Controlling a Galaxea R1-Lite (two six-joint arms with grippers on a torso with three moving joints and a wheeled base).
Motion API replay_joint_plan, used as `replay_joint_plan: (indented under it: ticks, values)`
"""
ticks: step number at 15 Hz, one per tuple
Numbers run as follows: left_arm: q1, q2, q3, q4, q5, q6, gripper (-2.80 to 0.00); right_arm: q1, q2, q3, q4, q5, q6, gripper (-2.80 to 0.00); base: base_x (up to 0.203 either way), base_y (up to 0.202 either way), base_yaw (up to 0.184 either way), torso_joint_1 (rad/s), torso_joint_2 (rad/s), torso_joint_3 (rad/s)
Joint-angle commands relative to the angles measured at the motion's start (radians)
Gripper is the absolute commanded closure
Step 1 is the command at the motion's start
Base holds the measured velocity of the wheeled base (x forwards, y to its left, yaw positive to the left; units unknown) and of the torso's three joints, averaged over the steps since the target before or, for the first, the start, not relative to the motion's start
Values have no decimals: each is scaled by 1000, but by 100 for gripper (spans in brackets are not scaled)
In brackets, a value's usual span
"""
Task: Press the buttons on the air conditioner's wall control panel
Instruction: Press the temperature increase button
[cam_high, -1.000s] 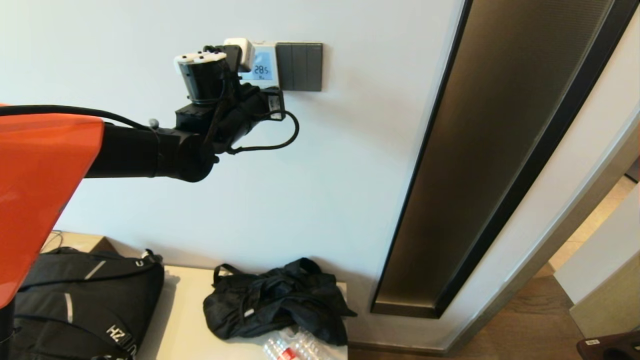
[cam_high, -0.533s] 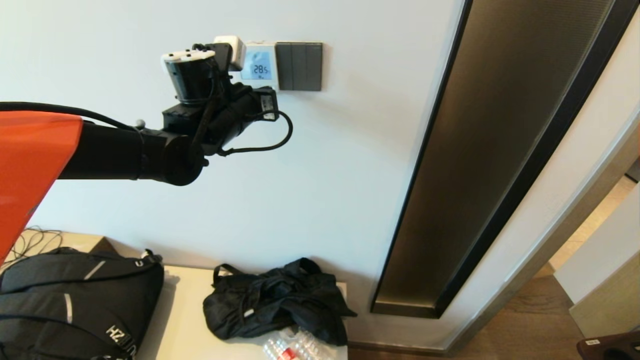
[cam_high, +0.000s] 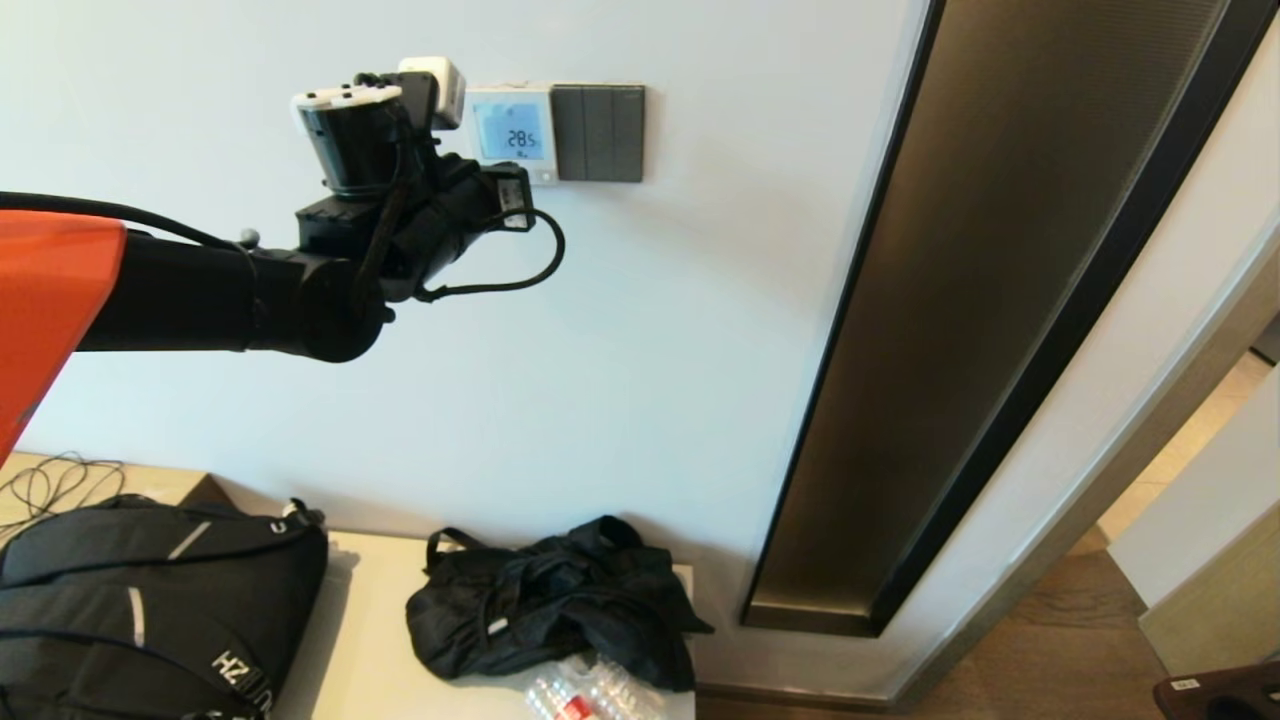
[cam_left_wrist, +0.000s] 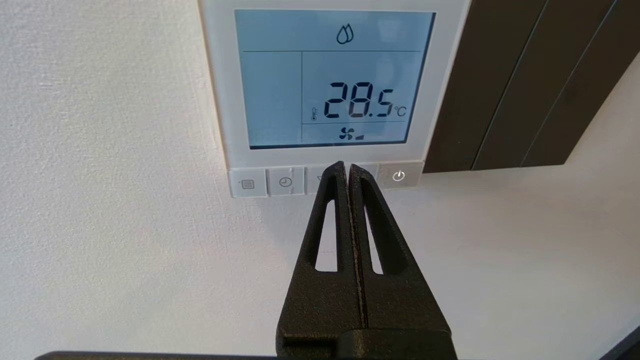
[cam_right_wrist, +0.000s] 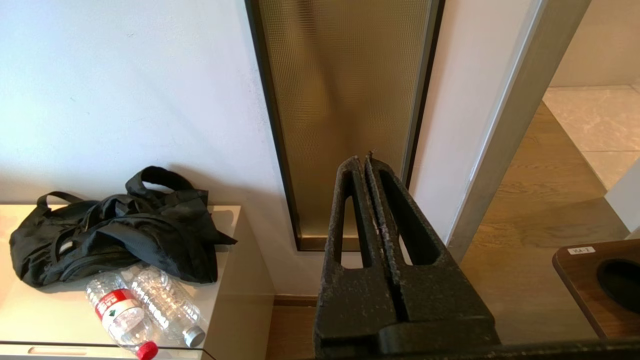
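Note:
The white wall control panel (cam_high: 510, 130) with its lit blue screen reading 28.5 hangs on the wall; in the left wrist view (cam_left_wrist: 330, 80) it fills the upper part. The buttons (cam_left_wrist: 285, 181) run in a strip under the screen, with the power button (cam_left_wrist: 398, 176) at one end. My left gripper (cam_left_wrist: 346, 167) is shut and empty. Its tips sit in front of the middle of the strip and hide two buttons; I cannot tell whether they touch. In the head view the left gripper (cam_high: 518, 185) is just left of and below the panel. My right gripper (cam_right_wrist: 367, 160) is shut and empty, held low.
A dark grey three-gang switch plate (cam_high: 600, 132) adjoins the panel's right side. A tall dark glass strip (cam_high: 1000, 300) runs down the wall. Below, a low cabinet (cam_high: 365, 640) carries a backpack (cam_high: 150, 610), a black bag (cam_high: 550, 600) and plastic bottles (cam_high: 585, 695).
My left arm has moved left and slightly up. The panel's screen, partly covered by the wrist before, now shows in full.

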Motion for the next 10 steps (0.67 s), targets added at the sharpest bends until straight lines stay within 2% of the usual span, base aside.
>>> replay_joint_plan:
  ticks: [1,10]
  values:
    - [0,5,-2,-8,1,-1,0,0,1,0,0,0,0,0,0,0,0,0,0,0]
    - [-19,16,4,-12,4,5,0,0,2,0,0,0,0,0,0,0,0,0,0,0]
